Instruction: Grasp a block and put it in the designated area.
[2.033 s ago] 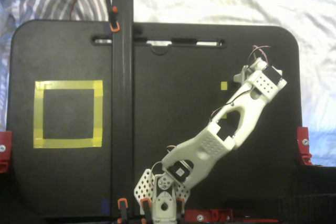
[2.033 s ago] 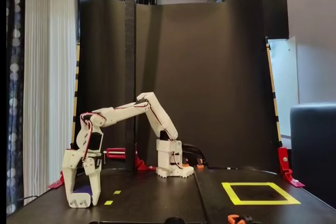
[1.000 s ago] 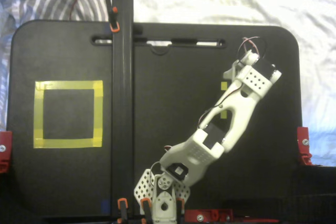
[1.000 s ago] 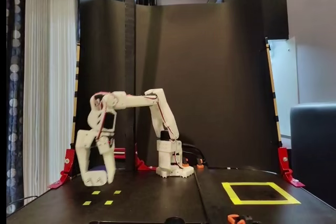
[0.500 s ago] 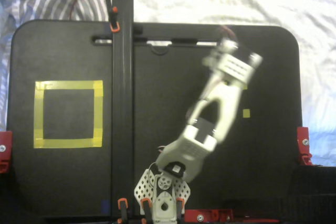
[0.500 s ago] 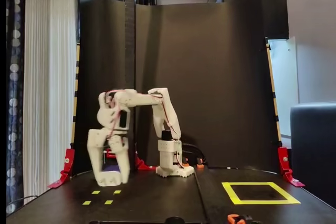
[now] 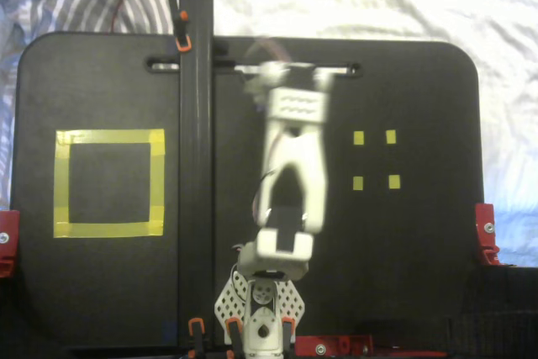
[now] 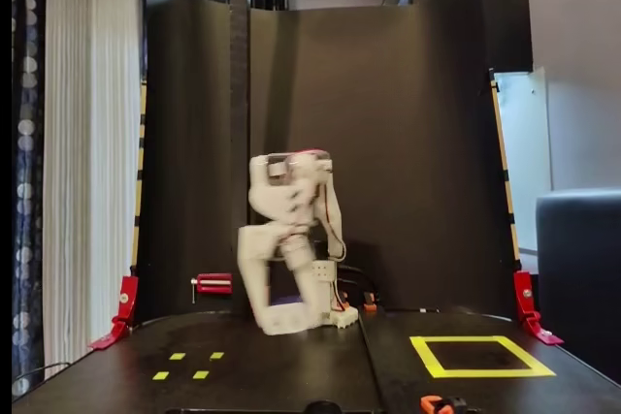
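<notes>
No readable text, label or number shows in either view.

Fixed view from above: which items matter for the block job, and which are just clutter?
Job:
- yellow tape square, the drop area
- arm
- block: not visible in either view

Lying about:
- four small yellow squares
- red clamp
- black pole

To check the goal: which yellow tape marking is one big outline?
The big square, at the left in the overhead view. The four small squares at the right are solid patches.
</notes>
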Robot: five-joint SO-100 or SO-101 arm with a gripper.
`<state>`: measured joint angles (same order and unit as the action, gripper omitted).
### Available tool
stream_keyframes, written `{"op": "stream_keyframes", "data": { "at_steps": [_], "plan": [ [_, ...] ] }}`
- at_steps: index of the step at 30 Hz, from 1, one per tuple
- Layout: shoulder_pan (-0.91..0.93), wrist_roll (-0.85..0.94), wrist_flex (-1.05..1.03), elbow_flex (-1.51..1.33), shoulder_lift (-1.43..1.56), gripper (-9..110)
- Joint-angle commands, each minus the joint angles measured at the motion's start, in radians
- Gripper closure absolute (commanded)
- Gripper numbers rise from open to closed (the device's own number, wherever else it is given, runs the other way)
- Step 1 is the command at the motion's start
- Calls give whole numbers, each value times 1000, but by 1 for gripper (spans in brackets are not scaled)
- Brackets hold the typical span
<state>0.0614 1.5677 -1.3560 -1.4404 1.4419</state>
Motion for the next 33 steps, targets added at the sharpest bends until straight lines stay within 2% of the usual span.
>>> {"op": "stream_keyframes", "data": {
  "at_steps": [1, 13, 33],
  "plan": [
    [-84, -64, 8, -28, 80, 86],
    [-390, -322, 2, -64, 83, 86],
    [-782, -621, -21, -115, 75, 86]
  ]
}}
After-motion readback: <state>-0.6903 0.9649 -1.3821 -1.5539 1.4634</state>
